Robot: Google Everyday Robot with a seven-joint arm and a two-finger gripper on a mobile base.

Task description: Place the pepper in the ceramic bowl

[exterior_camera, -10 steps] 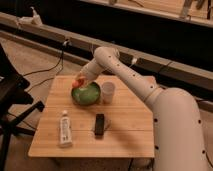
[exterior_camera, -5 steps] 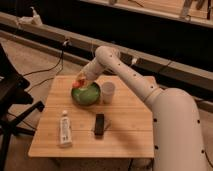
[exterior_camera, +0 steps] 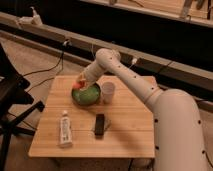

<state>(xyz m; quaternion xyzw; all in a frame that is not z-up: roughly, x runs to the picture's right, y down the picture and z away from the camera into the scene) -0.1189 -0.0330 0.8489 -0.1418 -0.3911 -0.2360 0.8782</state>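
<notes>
The green ceramic bowl [exterior_camera: 87,95] sits on the wooden table [exterior_camera: 125,120], left of centre toward the back. The pepper [exterior_camera: 77,84], small and orange-red with a yellowish part, is at the bowl's far left rim, right at the tip of my gripper [exterior_camera: 80,81]. My white arm reaches in from the right, over the table's back edge, and the gripper hangs just above the bowl's left rim. The pepper seems to sit in the gripper, over the bowl's edge.
A small white cup [exterior_camera: 108,92] stands just right of the bowl. A black rectangular device [exterior_camera: 100,124] lies near the table's front middle. A white tube [exterior_camera: 65,130] lies at the front left. A dark chair [exterior_camera: 12,100] stands left of the table.
The gripper with the pepper has stayed at the bowl's left rim, shifting slightly at most. Nothing else has moved.
</notes>
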